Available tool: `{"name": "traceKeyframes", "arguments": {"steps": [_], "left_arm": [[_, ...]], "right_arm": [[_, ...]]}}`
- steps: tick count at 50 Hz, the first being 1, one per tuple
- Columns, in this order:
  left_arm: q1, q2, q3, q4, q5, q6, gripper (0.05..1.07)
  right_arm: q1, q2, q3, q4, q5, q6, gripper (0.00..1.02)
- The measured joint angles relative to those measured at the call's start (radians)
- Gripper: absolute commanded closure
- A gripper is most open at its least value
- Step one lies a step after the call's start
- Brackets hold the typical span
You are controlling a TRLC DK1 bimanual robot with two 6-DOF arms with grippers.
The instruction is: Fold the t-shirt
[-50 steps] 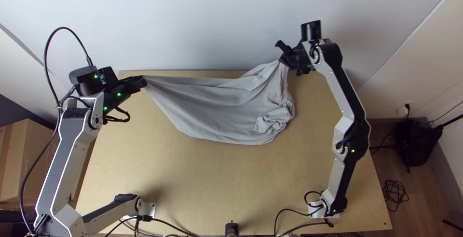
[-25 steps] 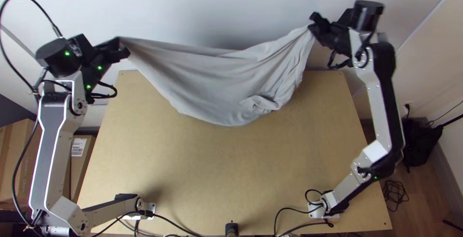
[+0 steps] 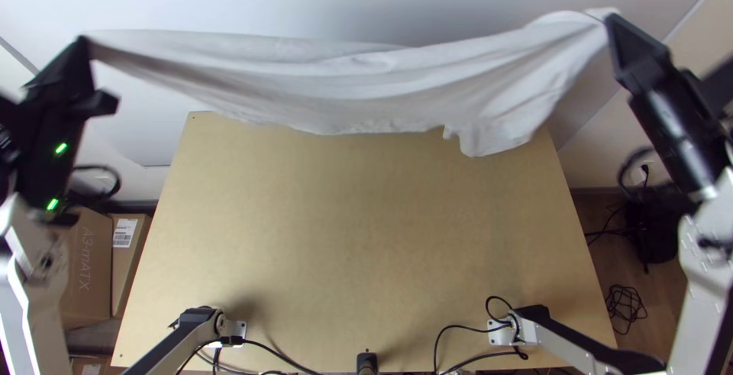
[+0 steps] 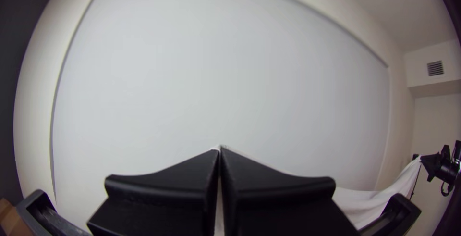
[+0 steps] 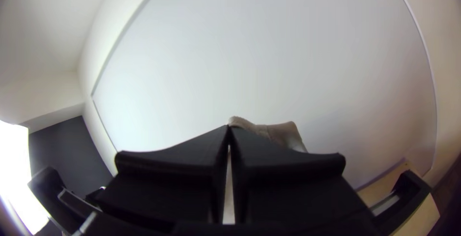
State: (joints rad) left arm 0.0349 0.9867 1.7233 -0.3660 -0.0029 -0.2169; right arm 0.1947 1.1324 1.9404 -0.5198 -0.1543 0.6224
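At the far left of the top view, 2 cardboard boxes (image 3: 85, 268) stand beside the table, 1 of them with a white label (image 3: 124, 232). The left arm (image 3: 30, 299) reaches up the picture there, and its left gripper (image 3: 86, 42) is closed on 1 end of the grey t-shirt (image 3: 343, 77), gathered to a narrow point; in the left wrist view its 2 black fingers meet at their tips, with pale cloth showing at the seam. From there the t-shirt runs across to the right, slung between the 2 grippers in long, loose creases, not spread flat. In the top view it crosses the far edge of the light wooden table (image 3: 366, 230), and a loose flap hangs lower toward its right end. None of it touches the wood. At the middle of the table's near edge is a small black object (image 3: 366, 362). Farther right, the right gripper (image 3: 612, 21) is closed on the t-shirt's other end; the right wrist view shows its 2 fingers together, with a short bit of cloth sticking up past the tips. Beyond the table's right side, a coil of dark cable (image 3: 626, 308) lies on the floor.
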Motion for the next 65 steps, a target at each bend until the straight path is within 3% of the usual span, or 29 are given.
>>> {"name": "traceKeyframes", "arguments": {"steps": [10, 20, 32, 39, 53, 65], "left_arm": [[0.0, -0.224, 0.013, -0.014, -0.001, 0.013, 1.05], [0.0, -0.299, 0.008, -0.106, 0.0, 0.004, 1.05], [-0.001, -0.357, -0.296, -0.168, 0.01, -0.037, 1.05], [-0.007, -0.411, -0.55, -0.171, 0.027, -0.045, 1.05], [0.015, -0.418, -1.029, 0.028, 0.106, -0.045, 1.05], [0.054, -0.11, -1.159, 0.366, 0.134, -0.04, 1.05]], "right_arm": [[-0.018, -0.226, -0.077, -0.009, 0.0, -0.049, 1.0], [-0.053, -0.36, -0.183, -0.04, -0.003, -0.079, 1.0], [-0.05, -0.452, -0.492, -0.043, -0.003, -0.066, 1.0], [0.005, -0.505, -0.755, -0.002, -0.001, -0.051, 1.0], [0.065, -0.426, -1.189, 0.217, -0.006, -0.03, 1.0], [0.051, -0.097, -1.257, 0.481, -0.037, -0.005, 1.0]]}}
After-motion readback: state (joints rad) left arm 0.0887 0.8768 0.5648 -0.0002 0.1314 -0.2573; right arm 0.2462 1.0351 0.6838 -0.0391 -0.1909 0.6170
